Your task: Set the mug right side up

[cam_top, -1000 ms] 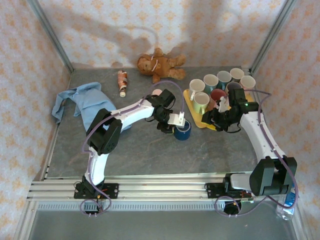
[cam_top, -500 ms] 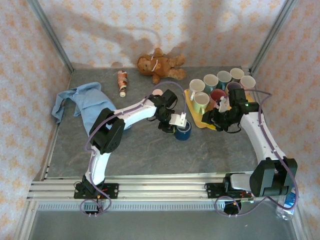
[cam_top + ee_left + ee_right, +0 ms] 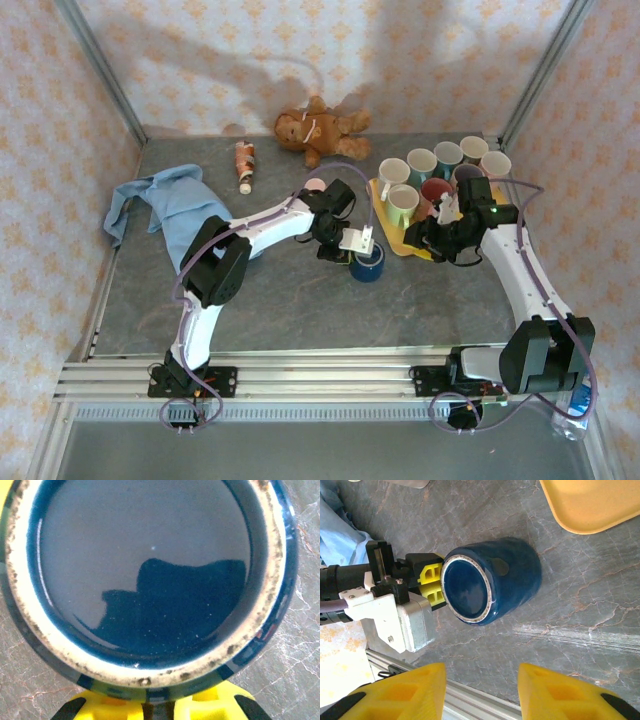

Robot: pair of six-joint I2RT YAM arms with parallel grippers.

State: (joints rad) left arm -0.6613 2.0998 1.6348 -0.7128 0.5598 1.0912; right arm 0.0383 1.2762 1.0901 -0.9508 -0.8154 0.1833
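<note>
**Item 1. Left gripper** (image 3: 352, 252): yellow fingers (image 3: 427, 572) drawn almost together against the left wall of the blue mug. They are clamped on a narrow dark piece there, apparently the handle, which is mostly hidden. The white wrist housing sits just left of the mug.

**Item 2. Blue mug** (image 3: 492, 580): the task's object, dark blue glazed. It is at mid-table, just near and left of the yellow tray and not on it. It is upside down, base uppermost. In the left wrist view the base (image 3: 150, 580) shows a rough, speckled, unglazed foot ring around a glossy blue recess.

**Item 3. Right gripper** (image 3: 480, 695): fingers part open with nothing between them. It hangs over the near edge of the tray, right of the mug and apart from it.

**Item 4. Yellow tray** (image 3: 398, 243): right of centre, carrying a cluster of upright mugs (image 3: 421, 162), mostly pale, one with a red inside.

**Item 5. Table** (image 3: 270, 300): grey, marble-patterned.

**Item 6. Blue cloth** (image 3: 160, 200): crumpled at the left.

**Item 7. Small bottle** (image 3: 243, 165): lying on its side, far left of centre.

**Item 8. Teddy bear** (image 3: 318, 128): brown, lying at the far edge.
</note>
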